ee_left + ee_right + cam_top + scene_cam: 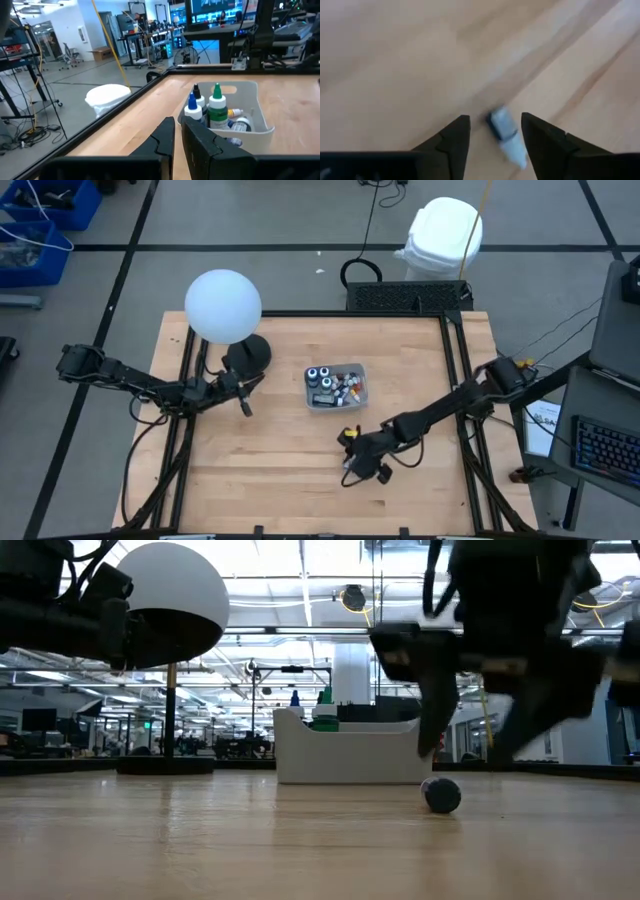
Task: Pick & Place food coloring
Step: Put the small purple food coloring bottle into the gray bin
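right end effector [491,131] hung low over the tabletop [260,470], near its front edge, fingers spread with a gap between them, gripping nothing. directly below, lying on its side on the bare wood and touching neither finger: one small food coloring bottle [506,135], pale body, dark cap; in the low view, seen as a small dark round shape [441,795] resting on the wood just in front of the tray. judged as set down loose or not yet picked up; cannot tell which from this moment alone. remaining bottles [342,387] stood or lay together in the pale rectangular tray [335,404] at the middle of the tabletop, among them upright ones with blue [192,106] and green [217,107] parts and, at one end, darker round jars [320,375]. so: one piece out on the wood, the bulk in the tray, most of the job seemingly left or done depending on direction, not settled here. left end effector [178,137] parked beside the tray near the white globe lamp [223,305], fingers pressed together, empty. no brand, label or writing legible on bottles, tray or arms.
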Available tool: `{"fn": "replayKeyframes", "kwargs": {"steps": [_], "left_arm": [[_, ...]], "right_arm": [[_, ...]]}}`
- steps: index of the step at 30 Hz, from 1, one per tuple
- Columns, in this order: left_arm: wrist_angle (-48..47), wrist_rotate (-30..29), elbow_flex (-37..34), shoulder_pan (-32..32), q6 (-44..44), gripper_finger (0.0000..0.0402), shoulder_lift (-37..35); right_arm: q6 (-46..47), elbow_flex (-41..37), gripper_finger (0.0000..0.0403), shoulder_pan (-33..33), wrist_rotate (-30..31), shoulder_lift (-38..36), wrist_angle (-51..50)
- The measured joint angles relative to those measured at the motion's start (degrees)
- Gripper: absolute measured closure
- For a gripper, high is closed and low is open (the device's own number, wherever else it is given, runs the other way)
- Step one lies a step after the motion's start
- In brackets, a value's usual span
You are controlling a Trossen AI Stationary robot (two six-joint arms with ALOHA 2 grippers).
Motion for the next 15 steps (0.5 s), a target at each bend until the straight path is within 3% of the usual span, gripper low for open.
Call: {"fn": "replayKeyframes", "kwargs": {"steps": [5,15], "left_arm": [[-0.48,1.00,0.01,-0.02,-0.56,0.0360,0.01],[-0.97,1.01,0.01,-0.01,-0.53,0.0360,0.01]], "right_arm": [[-5.12,0.54,0.0226,-0.49,0.32,2.07,-0.93],[-6.33,0.64,0.0255,-2.99,-2.44,5.13,0.04]]}}
